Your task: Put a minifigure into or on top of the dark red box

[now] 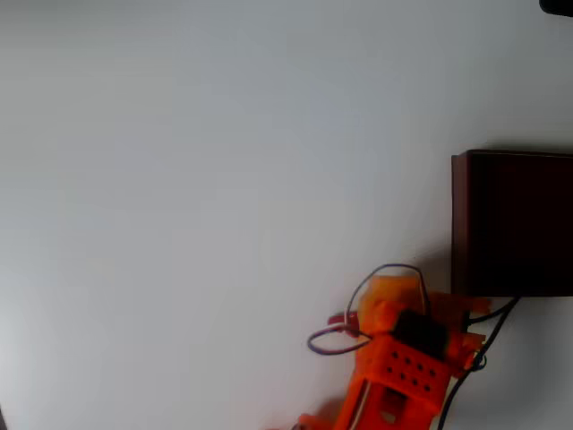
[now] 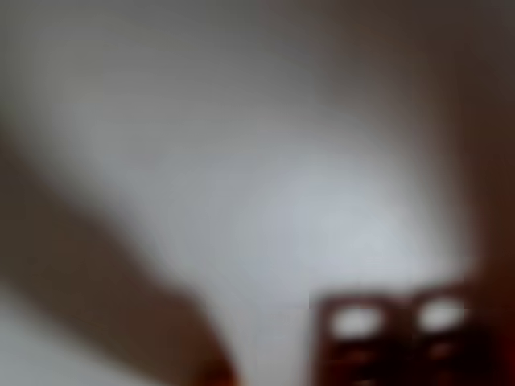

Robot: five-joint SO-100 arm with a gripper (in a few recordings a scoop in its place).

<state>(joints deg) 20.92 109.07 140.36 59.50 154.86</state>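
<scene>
In the overhead view the orange gripper [image 1: 387, 300] sits low on the white table [image 1: 197, 179], its tip just left of the dark red box [image 1: 512, 224], which runs off the right edge. A small red piece [image 1: 338, 319] pokes out at the gripper's left side, maybe the minifigure, though too small to tell. How far the jaws are open cannot be told. The wrist view is badly blurred: pale table, dark brown blurs at lower left and right, and a dark holed part [image 2: 394, 334] at the bottom.

No readable text, labels, brands, numbers or signs anywhere; wrist view blurred.
</scene>
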